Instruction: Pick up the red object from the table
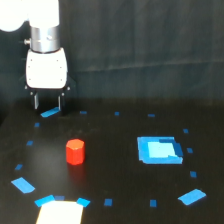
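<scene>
The red object (75,151) is a small red-orange hexagonal block standing upright on the black table (115,165), left of centre in the exterior view. My gripper (47,102) hangs from the white arm at the upper left, farther back than the block and a little toward the exterior view's left. Its two dark fingers point down with a gap between them and nothing held. The fingertips sit close above the table, near a blue tape mark (49,113).
A larger blue square (159,150) lies toward the exterior view's right of the block. Small blue tape marks dot the table in a ring. A white patch (60,212) sits at the front edge, with blue pieces beside it.
</scene>
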Tool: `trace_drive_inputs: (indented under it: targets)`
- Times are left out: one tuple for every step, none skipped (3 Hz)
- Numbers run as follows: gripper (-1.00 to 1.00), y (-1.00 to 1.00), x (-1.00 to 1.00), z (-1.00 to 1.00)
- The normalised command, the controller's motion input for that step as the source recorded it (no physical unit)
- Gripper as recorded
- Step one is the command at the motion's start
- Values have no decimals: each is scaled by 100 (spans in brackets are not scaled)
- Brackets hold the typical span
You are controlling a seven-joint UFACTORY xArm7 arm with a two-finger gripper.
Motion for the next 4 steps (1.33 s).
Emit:
trace_drive_inputs:
  targets:
    - [100, -100, 55, -28]
    - [66, -100, 51, -9]
    - [60, -76, 70, -100]
    - [90, -100, 23, 7]
